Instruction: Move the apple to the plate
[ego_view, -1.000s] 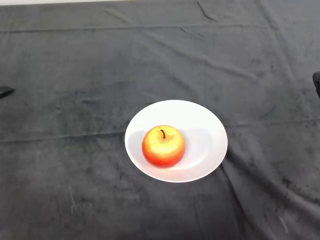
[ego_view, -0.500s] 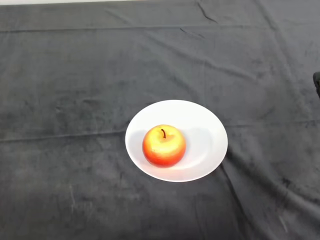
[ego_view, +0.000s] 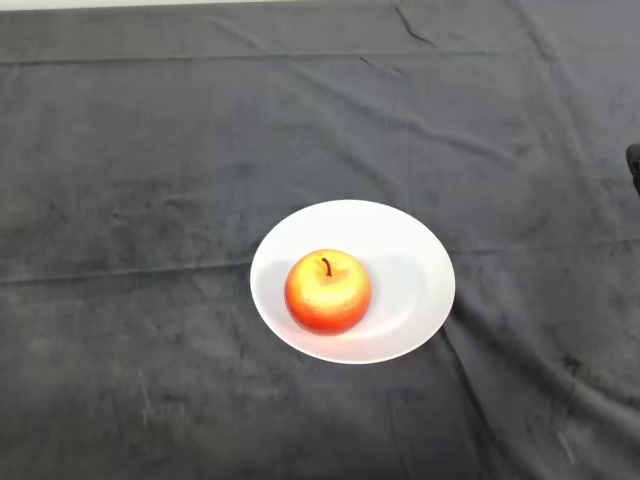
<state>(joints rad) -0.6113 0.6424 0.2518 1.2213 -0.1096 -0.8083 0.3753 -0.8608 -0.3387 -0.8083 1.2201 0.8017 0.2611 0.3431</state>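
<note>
A red and yellow apple (ego_view: 328, 292) with a dark stem stands upright on a round white plate (ego_view: 410, 262), on the plate's left half. The plate lies on the dark cloth a little right of the middle of the head view.
The dark cloth (ego_view: 150, 200) covers the whole table, with creases along the far side and at the right. A small dark object (ego_view: 634, 168) shows at the right edge.
A dark tip at the left edge one second ago has left the view. The apple and the plate have not moved.
</note>
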